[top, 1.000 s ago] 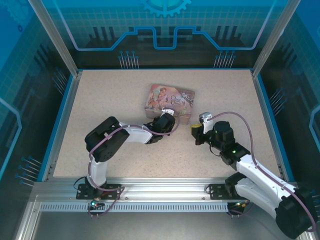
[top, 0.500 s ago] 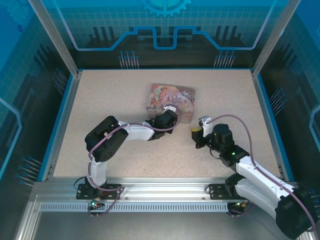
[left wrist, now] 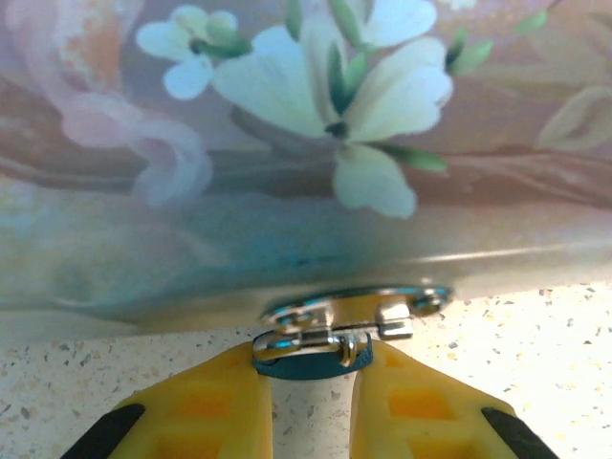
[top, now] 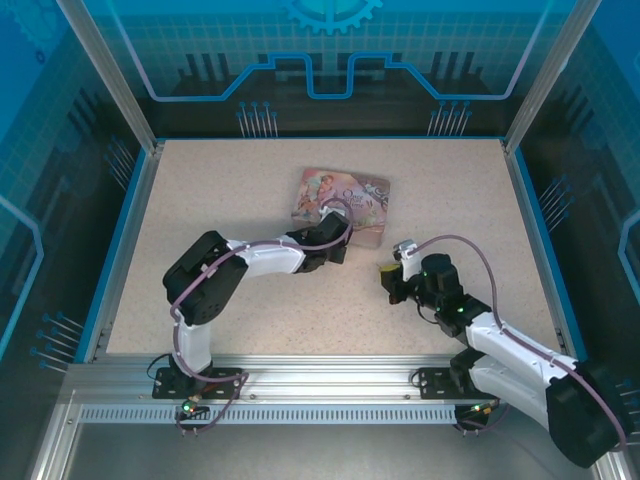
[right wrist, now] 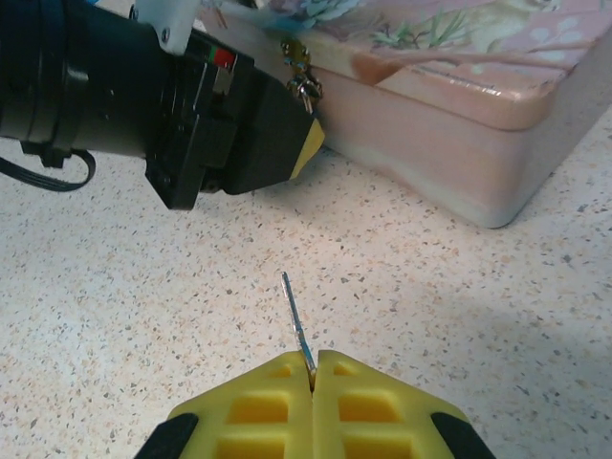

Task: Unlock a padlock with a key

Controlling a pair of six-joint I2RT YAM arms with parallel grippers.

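The small padlock (left wrist: 306, 344) hangs at the metal latch (left wrist: 368, 304) on the front wall of the pink illustrated tin (left wrist: 287, 143). My left gripper (left wrist: 311, 368) is pressed up to that wall, and its yellow fingertips touch the padlock on both sides. From the right wrist view the padlock (right wrist: 304, 84) shows just past the left gripper's tip (right wrist: 308, 143). My right gripper (right wrist: 314, 368) is shut on the key (right wrist: 295, 311), whose thin silver blade sticks out towards the tin (right wrist: 459, 86). A stretch of bare table separates the key from the padlock.
From above, the tin (top: 345, 195) lies at the table's middle back, with the left gripper (top: 338, 232) at its near edge and the right gripper (top: 385, 272) to the near right. Blue rails (top: 130, 240) border the speckled table. Open room lies left and right.
My left gripper has pushed up to the tin's front and narrowed its fingers onto the padlock. The right arm has drawn back slightly towards the near edge, still holding the key.
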